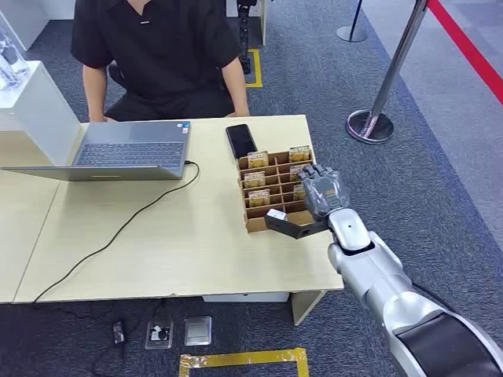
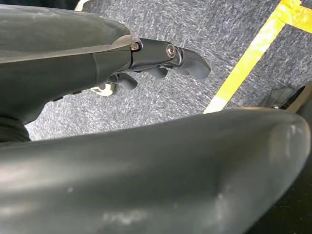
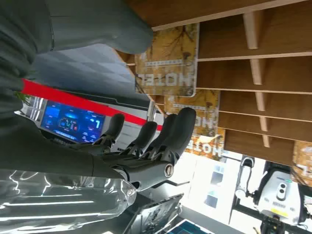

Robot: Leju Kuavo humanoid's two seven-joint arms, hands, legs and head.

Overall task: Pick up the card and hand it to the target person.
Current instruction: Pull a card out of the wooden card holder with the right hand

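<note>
Right robot hand (image 1: 317,196) sits over the near-right part of the card rack (image 1: 252,221), a brown slotted holder on the table (image 1: 178,251) near its right edge. Wrist camera's bracket extends left along the rack's front edge; fingers (image 3: 176,131) are spread apart, nothing between them. Right wrist view: fingertips close to a card (image 3: 167,61) standing upright in a slot, w/ a second card (image 3: 204,124) in the next slot; contact w/ either cannot be confirmed. No card is lifted.

Cards stand upright in several rack compartments, e.g. back-left (image 1: 257,159) and back-right (image 1: 299,154).

Left robot hand (image 2: 162,61) hangs over grey carpet beside a yellow tape line (image 2: 250,61). Fingers are slightly curled, apart, holding nothing.

Person (image 1: 154,55) in black top sits at the far side of the table, behind a laptop (image 1: 119,153). A black phone (image 1: 240,140) lies flat just behind the rack. A black cable (image 1: 119,232) runs from the laptop across the table to its near-left edge.
</note>
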